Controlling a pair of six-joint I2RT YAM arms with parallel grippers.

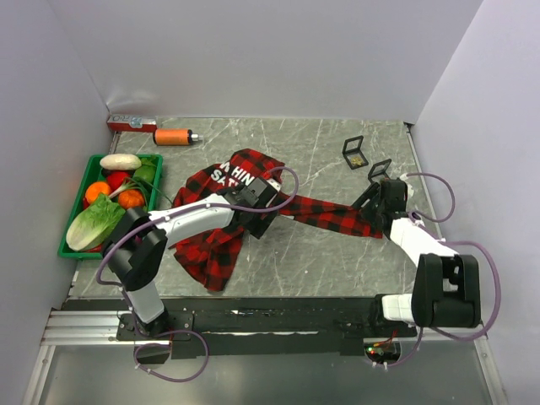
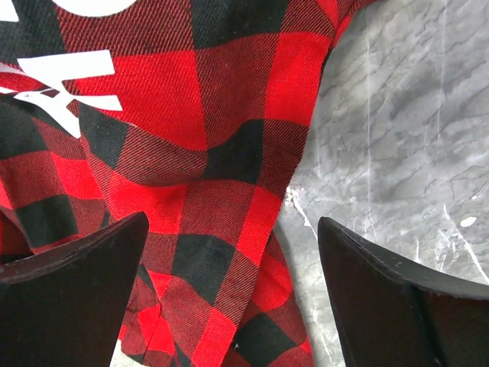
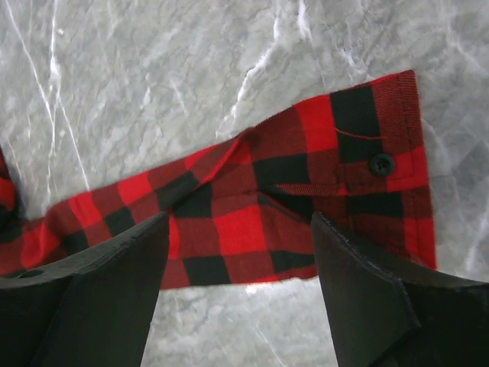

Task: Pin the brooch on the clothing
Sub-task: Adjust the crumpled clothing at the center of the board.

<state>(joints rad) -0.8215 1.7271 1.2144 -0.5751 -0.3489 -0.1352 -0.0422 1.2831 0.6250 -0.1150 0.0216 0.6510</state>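
- left fingers (image 2: 69, 290) spread, holding nothing; the shirt (image 2: 229, 115) lies rumpled on the worktop (image 2: 397, 138), beneath and between them
- right fingers (image 3: 84, 298) spread above the sleeve cuff (image 3: 359, 160), not pinching it
- no brooch visible on the cloth; the pinning seems wholly undone

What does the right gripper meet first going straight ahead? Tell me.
Likely the shirt sleeve near its buttoned cuff: the right gripper points down at it, jaws open on either side, the table just beneath. How far above the cloth is unclear.
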